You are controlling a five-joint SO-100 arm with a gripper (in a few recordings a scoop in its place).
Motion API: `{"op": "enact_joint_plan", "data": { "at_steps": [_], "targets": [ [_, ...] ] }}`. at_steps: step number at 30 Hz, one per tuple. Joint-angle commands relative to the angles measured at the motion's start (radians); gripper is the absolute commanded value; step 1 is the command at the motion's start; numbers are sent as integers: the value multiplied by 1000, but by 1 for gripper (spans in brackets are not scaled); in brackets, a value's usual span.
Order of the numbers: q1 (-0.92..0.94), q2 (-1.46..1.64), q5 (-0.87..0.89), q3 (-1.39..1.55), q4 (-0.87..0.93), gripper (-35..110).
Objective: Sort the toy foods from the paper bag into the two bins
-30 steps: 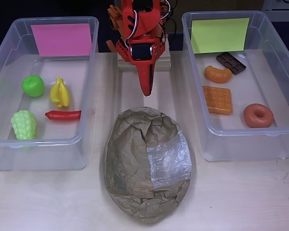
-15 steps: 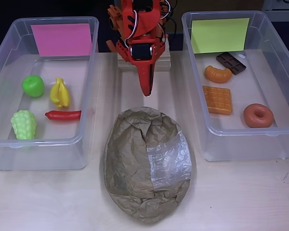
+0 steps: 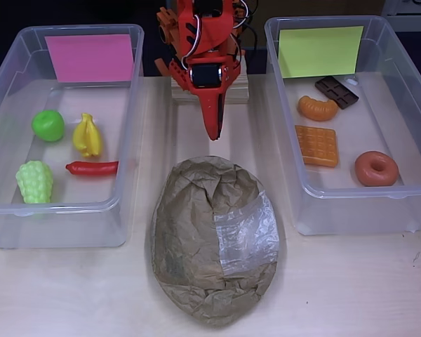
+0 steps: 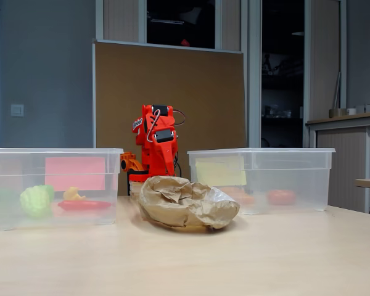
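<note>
The crumpled brown paper bag (image 3: 214,240) (image 4: 186,201) lies flat in the table's middle, its clear window patch facing up. The left bin (image 3: 3,84) with the pink card holds a green apple (image 3: 48,125), yellow bananas (image 3: 87,135), a red chili (image 3: 92,168) and pale-green grapes (image 3: 34,181). The right bin (image 3: 407,77) with the yellow-green card holds a chocolate bar (image 3: 337,91), croissant (image 3: 317,108), waffle (image 3: 316,145) and donut (image 3: 376,168). My red gripper (image 3: 212,132) hangs folded just behind the bag, fingers together, holding nothing.
The arm's base stands on a light wooden block (image 3: 235,91) between the bins. Bare pale tabletop (image 3: 351,288) runs along the front. A brown board (image 4: 172,92) stands behind the table.
</note>
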Motion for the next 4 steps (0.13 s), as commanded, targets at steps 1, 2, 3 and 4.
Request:
{"op": "enact_joint_plan", "data": {
  "at_steps": [1, 2, 3, 4],
  "targets": [
    [-6, 12, -6, 6, 11, 0],
    [-6, 12, -6, 6, 11, 0],
    [-6, 12, -6, 6, 11, 0],
    [-6, 12, -6, 6, 11, 0]
  ]
}}
